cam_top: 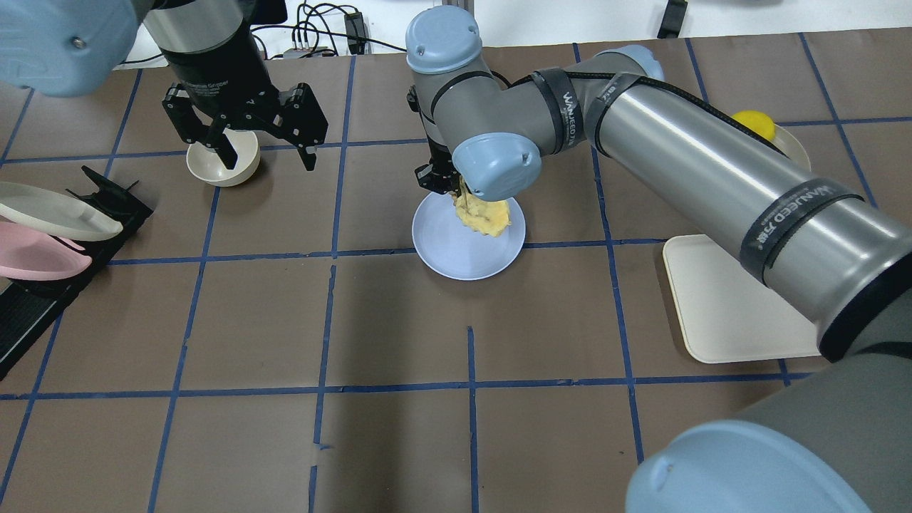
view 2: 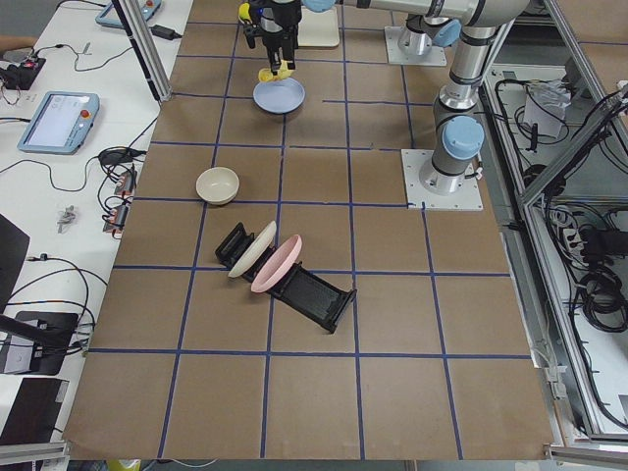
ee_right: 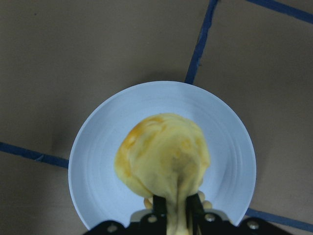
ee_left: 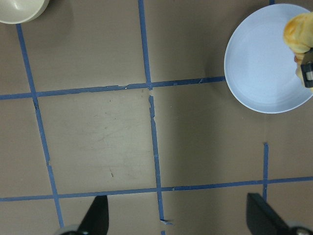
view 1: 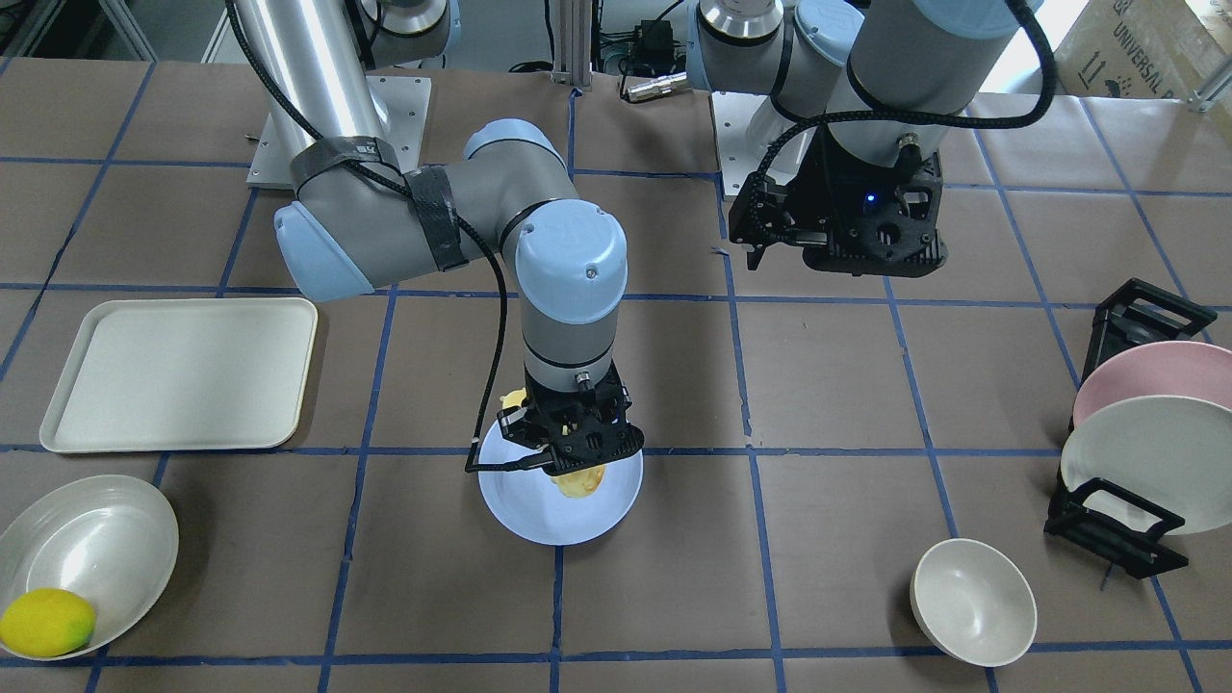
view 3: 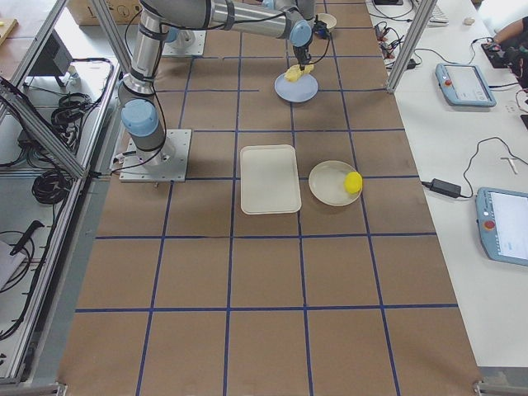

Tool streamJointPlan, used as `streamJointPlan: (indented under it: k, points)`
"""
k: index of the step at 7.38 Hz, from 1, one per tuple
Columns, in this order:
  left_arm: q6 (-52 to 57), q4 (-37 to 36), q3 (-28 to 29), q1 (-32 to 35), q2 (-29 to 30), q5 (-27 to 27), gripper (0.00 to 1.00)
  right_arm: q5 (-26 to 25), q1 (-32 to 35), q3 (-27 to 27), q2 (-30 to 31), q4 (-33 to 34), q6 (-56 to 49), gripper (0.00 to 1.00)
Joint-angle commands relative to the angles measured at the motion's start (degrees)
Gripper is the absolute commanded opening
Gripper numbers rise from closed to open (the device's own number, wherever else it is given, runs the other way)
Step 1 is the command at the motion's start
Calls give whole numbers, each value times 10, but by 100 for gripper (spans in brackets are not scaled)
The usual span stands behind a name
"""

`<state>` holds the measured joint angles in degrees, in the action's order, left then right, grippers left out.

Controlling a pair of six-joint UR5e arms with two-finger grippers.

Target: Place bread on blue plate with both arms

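The blue plate (view 1: 539, 515) lies mid-table. My right gripper (view 1: 577, 450) stands over it, pointing down, shut on one end of the pale-yellow bread (view 1: 580, 480). In the overhead view the bread (cam_top: 488, 217) hangs over the far right part of the plate (cam_top: 452, 253). In the right wrist view its browned end (ee_right: 164, 156) hangs over the plate's (ee_right: 95, 156) middle. I cannot tell whether it touches. My left gripper (cam_top: 267, 155) is open and empty, high to the plate's left. Its wrist view shows the plate (ee_left: 259, 78) and the bread (ee_left: 299, 32).
A white bowl (cam_top: 222, 160) sits off to one side of the left gripper. A rack with a pink and an off-white plate (cam_top: 43, 228) stands at the left edge. A cream tray (cam_top: 719, 299) and a bowl (view 1: 106, 539) with a yellow fruit (view 1: 46, 624) lie on the right arm's side.
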<state>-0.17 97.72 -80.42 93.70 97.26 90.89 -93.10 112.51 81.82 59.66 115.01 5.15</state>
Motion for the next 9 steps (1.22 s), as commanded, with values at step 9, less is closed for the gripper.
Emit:
streamJointPlan:
  k: [9]
  points:
    - [108,-19,-2,-43,-7,-6,100,-34,-121,106,168,-27,-192,100]
